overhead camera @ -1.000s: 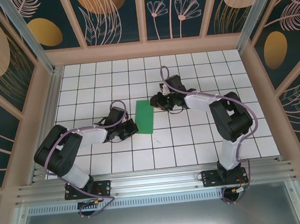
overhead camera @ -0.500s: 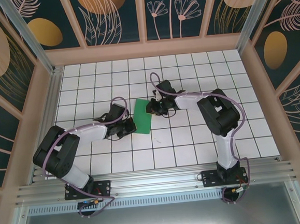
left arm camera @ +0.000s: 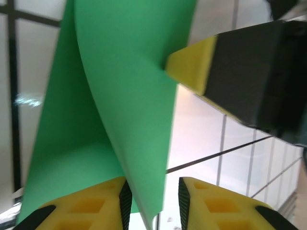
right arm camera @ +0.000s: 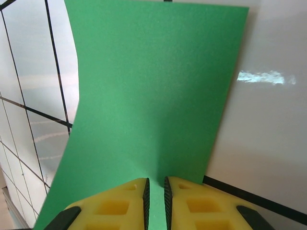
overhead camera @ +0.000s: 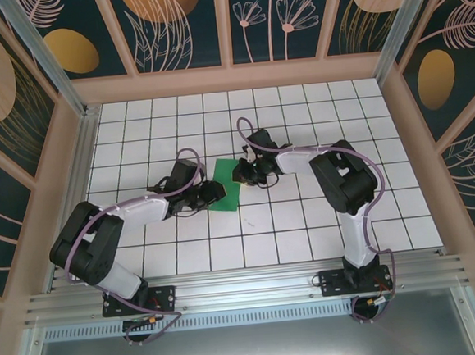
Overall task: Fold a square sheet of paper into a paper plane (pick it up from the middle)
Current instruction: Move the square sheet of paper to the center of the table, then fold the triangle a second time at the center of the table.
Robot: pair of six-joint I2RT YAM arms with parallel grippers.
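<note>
The square sheet of paper (overhead camera: 228, 190) is bright green and lies mid-table, folded over on itself and bowed up between both arms. My left gripper (overhead camera: 212, 193) is at its left edge. In the left wrist view the left gripper (left arm camera: 152, 188) stands open, with a raised flap of the paper (left arm camera: 125, 91) leaning against one pad and a gap to the other. My right gripper (overhead camera: 241, 174) is at the paper's right edge. Seen from the right wrist, the right gripper (right arm camera: 155, 185) is slightly open on the paper (right arm camera: 153, 91), which buckles slightly there.
The white tiled table (overhead camera: 307, 221) is boxed in by wooden walls (overhead camera: 230, 78) on three sides. The right gripper's yellow-and-black finger (left arm camera: 240, 76) sits close across the paper from my left fingers. Bare tiles lie in front of and behind the paper.
The left gripper has gone from shut to open and risen a little. The right gripper moved left to the paper and partly closed. The paper is about as wide as before.
</note>
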